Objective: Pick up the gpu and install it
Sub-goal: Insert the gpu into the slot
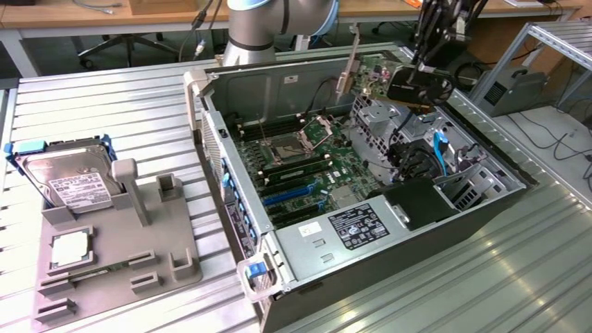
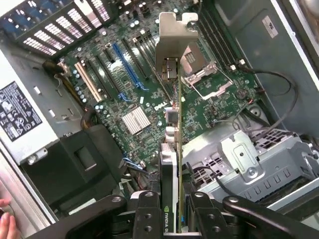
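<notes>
My gripper (image 2: 172, 215) is shut on the gpu (image 2: 171, 149), a thin dark card seen edge-on, with its silvery metal bracket (image 2: 172, 45) at the far end. It hangs above the motherboard (image 2: 134, 84) of the open computer case, apart from the board, over the region beside the blue slot (image 2: 125, 64). In the exterior view the gripper (image 1: 428, 69) holds the gpu (image 1: 407, 84) over the far side of the case (image 1: 370, 173), with the bracket (image 1: 351, 59) standing upright toward the arm's base.
A grey fixture (image 1: 129, 236) on the exterior view's left carries the hard drive (image 1: 69, 177) and a small square silver chip (image 1: 72, 248). Inside the case are the power supply (image 1: 356, 225), drive cages (image 2: 244, 164) and loose cables. A hand (image 2: 4, 219) shows at the case edge.
</notes>
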Action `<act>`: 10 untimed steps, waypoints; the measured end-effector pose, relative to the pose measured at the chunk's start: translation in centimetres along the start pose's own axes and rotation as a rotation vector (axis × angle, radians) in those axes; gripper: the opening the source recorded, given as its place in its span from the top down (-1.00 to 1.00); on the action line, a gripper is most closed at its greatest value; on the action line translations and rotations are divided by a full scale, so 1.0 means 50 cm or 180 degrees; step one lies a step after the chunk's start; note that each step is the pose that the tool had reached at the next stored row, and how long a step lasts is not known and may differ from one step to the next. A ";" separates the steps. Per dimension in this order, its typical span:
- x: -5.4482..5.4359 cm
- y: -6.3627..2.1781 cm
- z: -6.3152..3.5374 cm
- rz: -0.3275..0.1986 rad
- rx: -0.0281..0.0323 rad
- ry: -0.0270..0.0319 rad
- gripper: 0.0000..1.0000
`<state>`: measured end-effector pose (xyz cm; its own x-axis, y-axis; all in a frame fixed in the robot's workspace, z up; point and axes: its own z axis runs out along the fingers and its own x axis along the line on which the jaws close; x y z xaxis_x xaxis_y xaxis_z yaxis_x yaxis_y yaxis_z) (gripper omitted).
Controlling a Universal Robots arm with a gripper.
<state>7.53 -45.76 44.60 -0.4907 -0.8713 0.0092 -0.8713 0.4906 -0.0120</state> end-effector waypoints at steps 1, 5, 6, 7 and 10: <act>0.000 0.000 0.000 -0.0057 0.0002 0.0002 0.47; 0.000 0.000 0.000 -0.0409 0.0014 0.0013 0.47; 0.000 0.000 0.000 -0.0544 0.0018 0.0016 0.47; 0.000 0.000 0.000 -0.0685 0.0022 0.0020 0.47; 0.000 0.000 0.001 -0.0923 0.0029 0.0025 0.47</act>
<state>7.53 -45.76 44.56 -0.2212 -0.9750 0.0214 -0.9752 0.2209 -0.0169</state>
